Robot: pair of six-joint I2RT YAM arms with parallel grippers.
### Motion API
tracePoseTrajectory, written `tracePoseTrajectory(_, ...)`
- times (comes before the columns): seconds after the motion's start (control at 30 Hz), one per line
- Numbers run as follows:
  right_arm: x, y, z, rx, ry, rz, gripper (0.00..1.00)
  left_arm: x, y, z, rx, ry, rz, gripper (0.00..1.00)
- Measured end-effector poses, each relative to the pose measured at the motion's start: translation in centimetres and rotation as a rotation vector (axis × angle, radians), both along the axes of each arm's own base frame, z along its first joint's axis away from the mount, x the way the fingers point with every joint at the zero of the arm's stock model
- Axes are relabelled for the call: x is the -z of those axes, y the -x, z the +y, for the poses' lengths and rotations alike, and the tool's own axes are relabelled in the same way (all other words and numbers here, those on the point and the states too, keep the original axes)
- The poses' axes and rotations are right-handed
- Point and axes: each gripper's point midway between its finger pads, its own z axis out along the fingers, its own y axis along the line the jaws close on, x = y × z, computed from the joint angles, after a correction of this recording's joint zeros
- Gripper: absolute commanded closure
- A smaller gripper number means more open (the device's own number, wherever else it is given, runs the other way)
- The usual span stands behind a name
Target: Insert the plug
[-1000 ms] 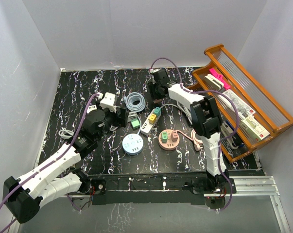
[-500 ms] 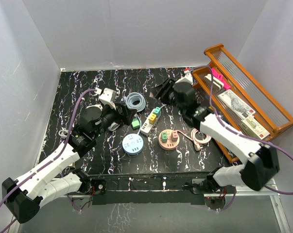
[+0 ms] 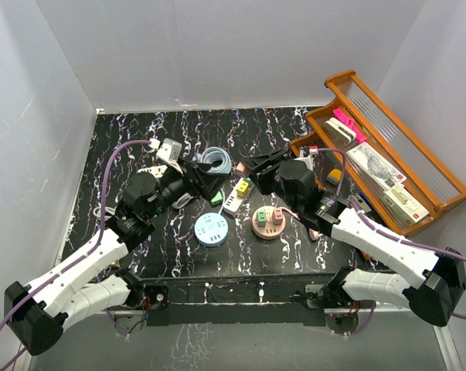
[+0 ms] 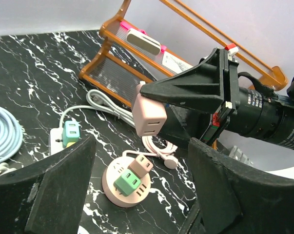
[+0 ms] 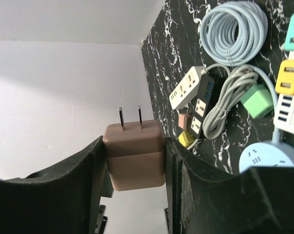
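Plug (image 4: 149,114), pinkish-brown: in the left wrist view it is seen pinched between the right gripper (image 3: 254,166) fingers, held in the air above the round pink socket (image 4: 110,184); the left gripper (image 4: 142,161) is spread wide, nothing held. Right wrist view: plug is clamped, prongs pointed outward. Top view: both grippers are faced toward each other over the table (image 3: 124,131)

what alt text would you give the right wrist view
The right gripper is shut on a dusty-pink square plug adapter, its two metal prongs pointing up. Beyond it, a coiled pale blue cable and a white power strip lie on the black marbled table.
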Motion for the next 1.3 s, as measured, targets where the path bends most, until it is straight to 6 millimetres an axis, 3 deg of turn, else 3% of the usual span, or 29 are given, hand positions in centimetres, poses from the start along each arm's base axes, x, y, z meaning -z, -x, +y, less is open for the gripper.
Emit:
tracePoseTrajectory(0.3, 0.7, 1.1, 1.0, 0.002, -0.226, 0.169, 0.68, 0.5, 0.4, -2.3, 0.041, -0.004, -0.012, 0.34)
tracePoseTrajectory(0.6, 1.7, 1.5, 0.9, 0.041, -0.309, 0.29, 0.69, 1.5, -0.2, -4.7, -0.023, -0.073, -0.076, 0.41)
tracePoseTrajectory(1.13, 1.5, 1.0, 0.4, 0.092, -0.348, 0.293, 0.69, 3.4, -2.3, -5.1, -0.133, -0.08, -0.038, 0.47)
tracePoseTrajectory(1.3, 1.2, 0.8, 0.0, 0.109, -0.35, 0.278, 0.69, 3.5, -2.2, -5.5, -0.124, -0.056, -0.014, 0.57)
